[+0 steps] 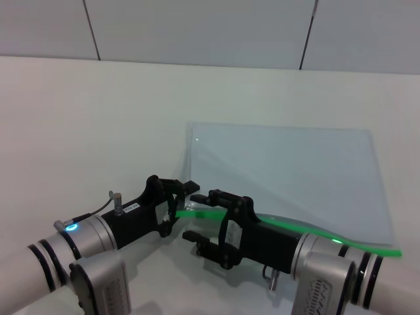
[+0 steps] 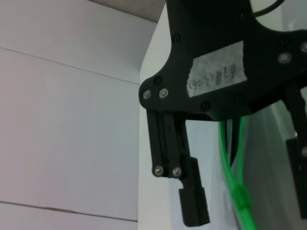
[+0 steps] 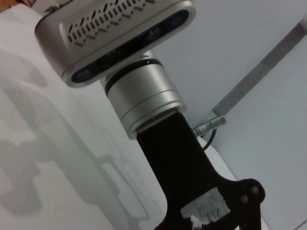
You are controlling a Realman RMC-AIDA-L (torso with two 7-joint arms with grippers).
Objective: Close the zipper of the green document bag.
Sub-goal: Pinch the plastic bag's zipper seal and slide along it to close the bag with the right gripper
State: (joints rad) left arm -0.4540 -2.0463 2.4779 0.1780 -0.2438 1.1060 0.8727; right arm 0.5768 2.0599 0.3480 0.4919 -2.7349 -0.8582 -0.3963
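The green document bag [image 1: 282, 174] lay on the desk [image 1: 98, 125]; the left gripper [image 1: 178, 197] clamped its zipper [image 1: 295, 226] end, the right gripper [image 1: 207, 216] spread apart. The left wrist view alone showed the slider [image 2: 241, 197].

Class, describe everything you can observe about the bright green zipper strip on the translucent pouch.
The thin bright green plastic zipper strip runs along the near long edge of the flat translucent pale blue-grey pouch on the white table. It bows upward rather than lying flat. The left gripper meets its left end; the right gripper sits beside that, its arm covering part of the strip.
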